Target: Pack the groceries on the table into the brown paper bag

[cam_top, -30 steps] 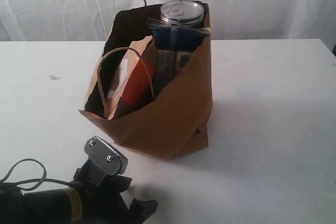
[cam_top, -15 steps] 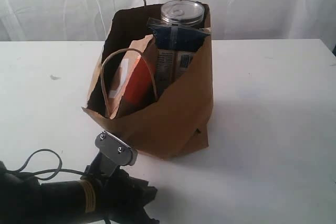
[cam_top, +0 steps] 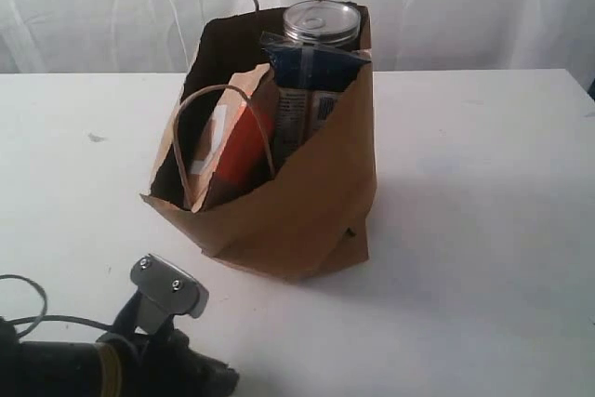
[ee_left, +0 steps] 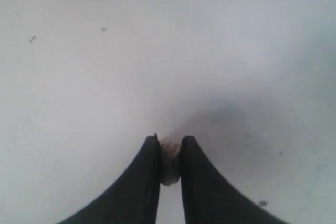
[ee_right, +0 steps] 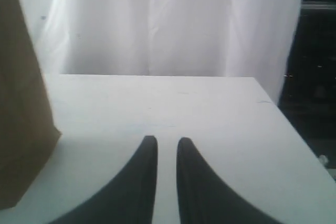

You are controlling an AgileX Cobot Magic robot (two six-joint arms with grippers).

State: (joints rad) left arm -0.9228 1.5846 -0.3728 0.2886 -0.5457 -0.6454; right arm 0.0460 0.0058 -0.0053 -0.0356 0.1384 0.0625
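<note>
Jaws of the left gripper (ee_left: 169,141) stand almost together over the bare table (cam_top: 483,183), with a blurred pale speck between the tips. The right gripper (ee_right: 167,141) is likewise nearly closed and holds nothing. The brown paper bag (cam_top: 297,202) stands mid-table, holding the can (cam_top: 322,22), the dark-blue packet (cam_top: 311,67) and the brown pouch (cam_top: 237,146).

Left arm (cam_top: 93,369) lies low; both arms' jaws nearly closed.
</note>
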